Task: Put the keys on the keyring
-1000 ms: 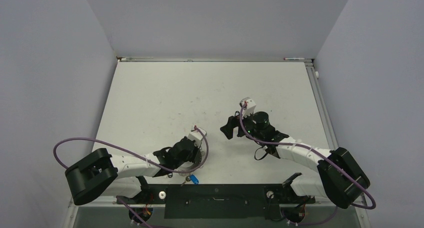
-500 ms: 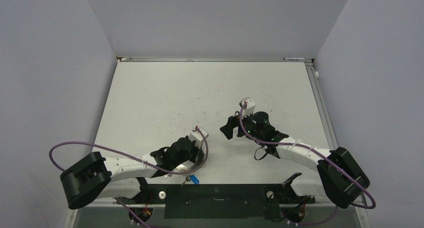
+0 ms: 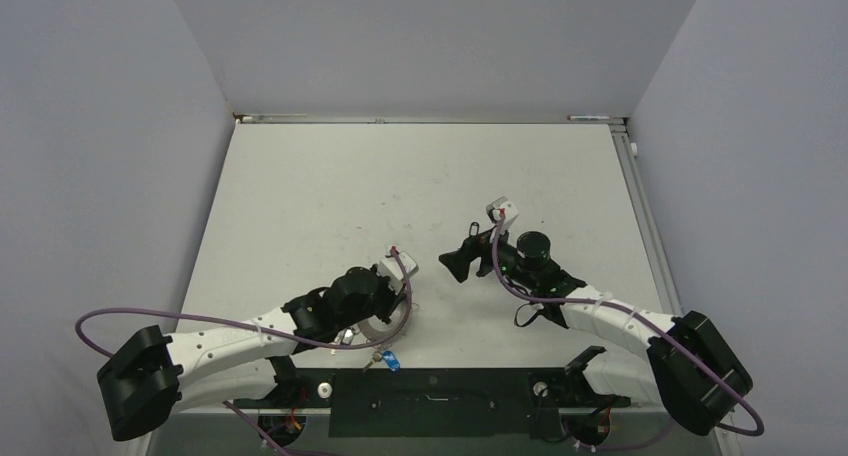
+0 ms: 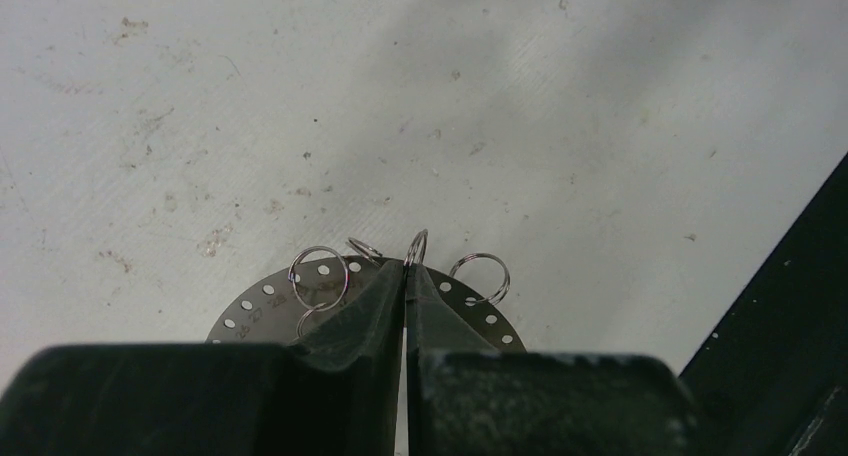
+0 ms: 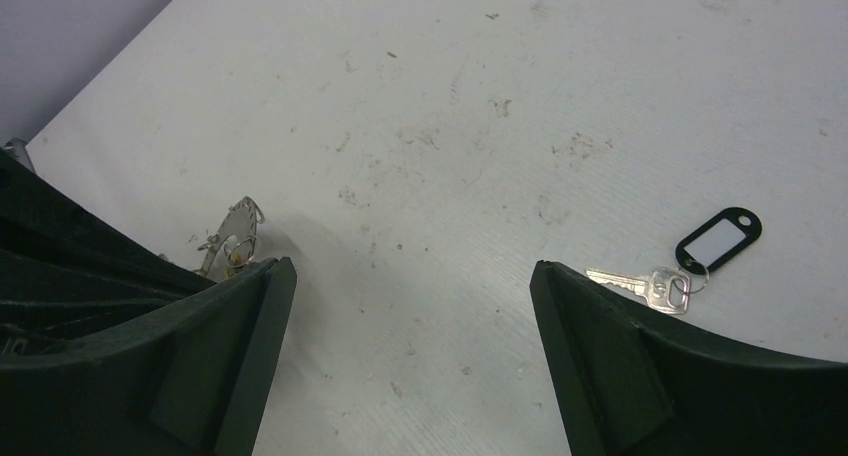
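From above, the keyring (image 3: pixel 374 328) lies near the worktop's (image 3: pixel 330 186) near edge, left of the middle, with 1 blue-tagged key (image 3: pixel 388 358) just beside it at that edge. The right pincer (image 3: pixel 457 260) hangs further in.

At the left wrist, the left pincer (image 4: pixel 405 269) is closed on the keyring's rim, between wire loops (image 4: pixel 318 276).

At the right wrist, the right pincer's 2 fingers (image 5: pixel 570 296) are spread wide and empty, with 1 black-tagged key (image 5: pixel 660 287) beside one finger.

Open tabletop (image 3: pixel 400 166) beyond keyring (image 4: pixel 262 309), black rail (image 3: pixel 430 381) nearside
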Robot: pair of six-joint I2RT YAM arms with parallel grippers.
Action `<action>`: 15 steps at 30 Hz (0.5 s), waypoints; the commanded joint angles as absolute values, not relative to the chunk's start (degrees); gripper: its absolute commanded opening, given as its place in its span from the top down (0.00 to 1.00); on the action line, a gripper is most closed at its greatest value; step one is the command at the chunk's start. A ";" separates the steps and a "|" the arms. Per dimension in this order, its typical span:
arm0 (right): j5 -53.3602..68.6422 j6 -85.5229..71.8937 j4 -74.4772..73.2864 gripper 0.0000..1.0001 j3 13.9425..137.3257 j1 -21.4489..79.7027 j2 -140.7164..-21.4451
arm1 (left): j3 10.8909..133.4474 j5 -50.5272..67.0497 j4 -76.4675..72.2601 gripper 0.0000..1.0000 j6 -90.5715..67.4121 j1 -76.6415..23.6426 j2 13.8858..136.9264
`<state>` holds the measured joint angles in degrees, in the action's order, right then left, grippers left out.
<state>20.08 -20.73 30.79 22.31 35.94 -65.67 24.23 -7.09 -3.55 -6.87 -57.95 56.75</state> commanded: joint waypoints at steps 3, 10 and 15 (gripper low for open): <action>23.42 -20.96 37.09 0.07 23.19 38.78 -61.79 | 33.37 -4.63 6.92 1.00 -4.92 -57.68 54.23; 23.77 -12.64 32.84 0.08 25.06 45.21 -57.33 | 41.02 -1.80 19.55 1.00 -1.84 -57.73 54.23; 21.96 -4.51 24.11 0.11 27.64 50.28 -53.98 | 43.50 0.00 24.36 1.00 2.31 -57.79 52.98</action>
<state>22.50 -12.53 28.23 24.29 46.98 -57.36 39.62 -2.37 18.74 -2.15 -57.93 54.74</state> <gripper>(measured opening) 0.897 0.004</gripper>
